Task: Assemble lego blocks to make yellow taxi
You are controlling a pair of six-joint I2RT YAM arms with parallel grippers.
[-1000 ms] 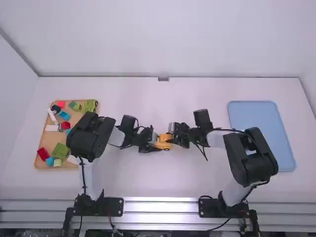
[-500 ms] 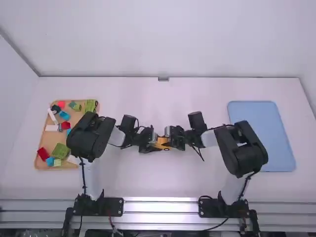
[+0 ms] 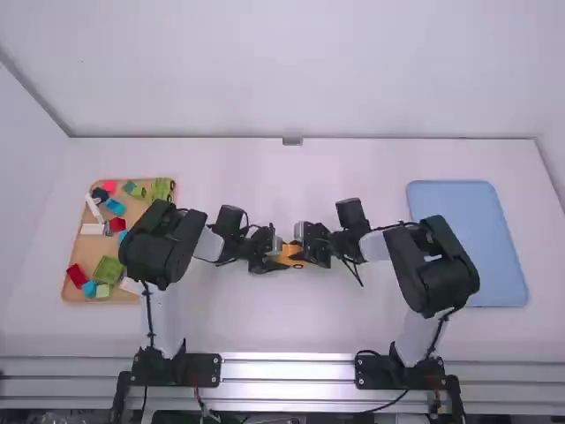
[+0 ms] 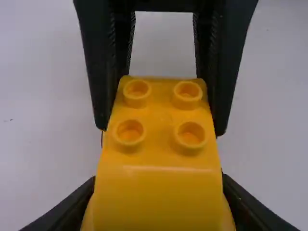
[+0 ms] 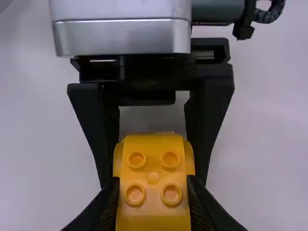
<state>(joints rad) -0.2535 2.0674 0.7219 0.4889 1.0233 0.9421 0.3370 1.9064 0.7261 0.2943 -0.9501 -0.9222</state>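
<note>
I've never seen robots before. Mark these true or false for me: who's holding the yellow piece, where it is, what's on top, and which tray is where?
1. Both the left gripper and right gripper hold the yellow piece. True.
2. The yellow piece lies in a tray. False: it is between the grippers, mid-table.
3. Round studs top the yellow piece. True.
4. The blue tray is full of blocks. False: it looks empty.
</note>
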